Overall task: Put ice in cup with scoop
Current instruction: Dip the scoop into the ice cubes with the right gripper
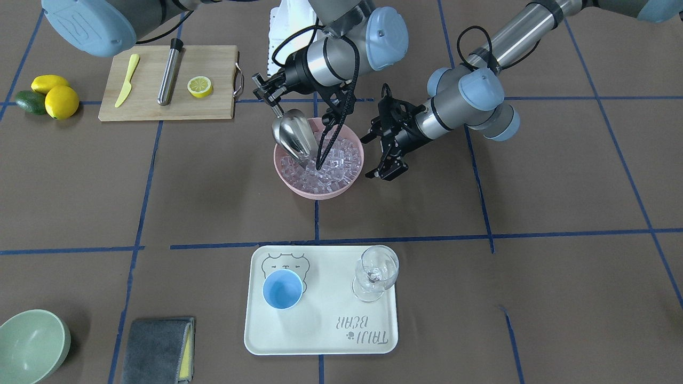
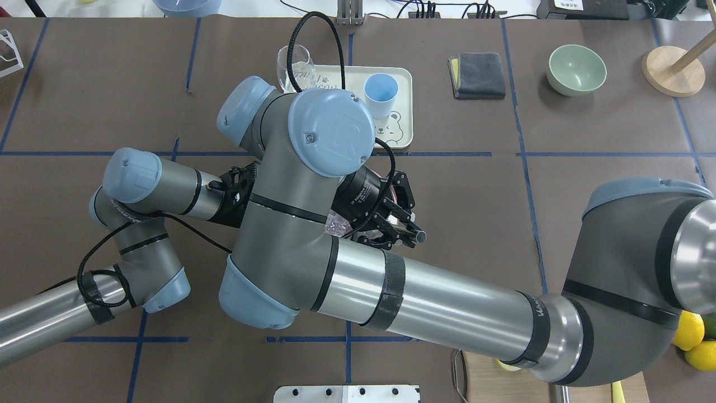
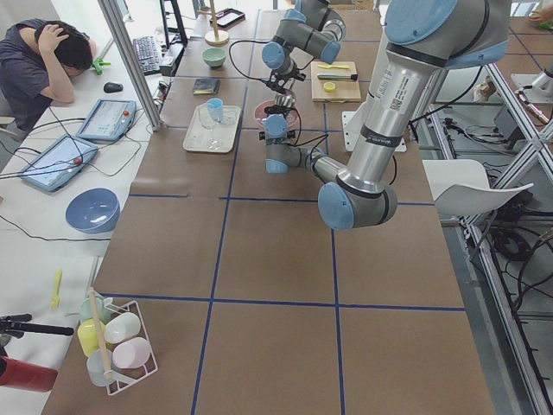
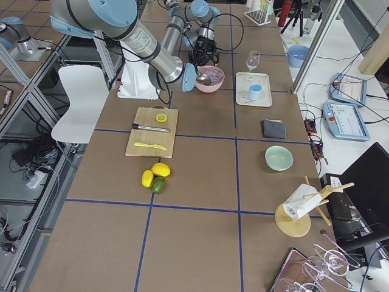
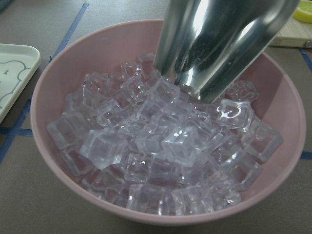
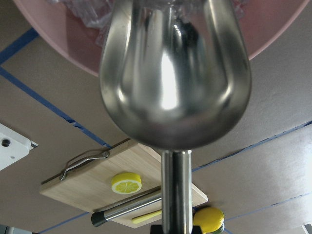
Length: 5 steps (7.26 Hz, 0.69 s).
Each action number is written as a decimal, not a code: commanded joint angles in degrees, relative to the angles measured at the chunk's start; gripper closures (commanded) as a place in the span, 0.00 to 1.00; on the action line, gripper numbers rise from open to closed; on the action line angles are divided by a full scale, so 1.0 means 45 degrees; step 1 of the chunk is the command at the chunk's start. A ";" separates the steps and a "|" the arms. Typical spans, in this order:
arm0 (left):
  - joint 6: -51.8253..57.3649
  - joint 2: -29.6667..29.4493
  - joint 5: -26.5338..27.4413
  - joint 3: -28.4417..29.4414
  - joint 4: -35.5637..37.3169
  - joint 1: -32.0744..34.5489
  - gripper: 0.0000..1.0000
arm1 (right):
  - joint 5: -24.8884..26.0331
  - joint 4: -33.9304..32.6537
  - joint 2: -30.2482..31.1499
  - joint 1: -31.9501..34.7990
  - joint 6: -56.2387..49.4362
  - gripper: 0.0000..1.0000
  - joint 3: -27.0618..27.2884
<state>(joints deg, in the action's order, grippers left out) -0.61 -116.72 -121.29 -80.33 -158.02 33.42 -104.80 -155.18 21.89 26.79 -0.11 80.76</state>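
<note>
My right gripper [image 1: 265,93] is shut on the thin handle of the shiny steel scoop [image 1: 293,140]. The scoop tilts down with its front edge in the ice [image 1: 336,165], a heap of clear cubes in the pink bowl [image 1: 320,195]. In the left wrist view the scoop [image 5: 219,44] presses into the ice [image 5: 161,146]. The right wrist view shows the scoop's rounded back [image 6: 175,73]. My left gripper [image 1: 387,166] is open and empty, just beside the bowl. The light-blue cup [image 1: 283,288] stands empty on the white tray [image 1: 320,341]; it also shows in the overhead view [image 2: 380,92].
A clear wine glass [image 1: 376,272] stands on the tray beside the cup. A wooden cutting board [image 1: 213,106] holds a yellow knife, a steel cylinder and a lemon half. Lemons [image 1: 61,101], a green bowl [image 1: 32,344] and a grey cloth [image 1: 157,349] lie on the table.
</note>
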 commanded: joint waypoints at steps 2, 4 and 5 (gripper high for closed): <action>-0.0001 0.0001 0.0000 0.0000 -0.0002 0.0014 0.00 | -0.0013 0.1628 0.0523 -0.0016 0.0160 1.00 0.0041; -0.0001 0.0001 0.0000 0.0001 -0.0002 -0.0005 0.00 | 0.0007 0.2411 0.0817 -0.0055 0.0337 1.00 0.0177; -0.0001 0.0001 0.0000 -0.0019 -0.0002 -0.0005 0.00 | -0.0013 0.2608 0.1166 -0.0055 0.0376 1.00 0.0622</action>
<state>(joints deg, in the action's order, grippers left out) -0.62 -116.72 -121.29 -80.35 -158.03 33.41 -104.82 -145.01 25.66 26.58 1.31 81.94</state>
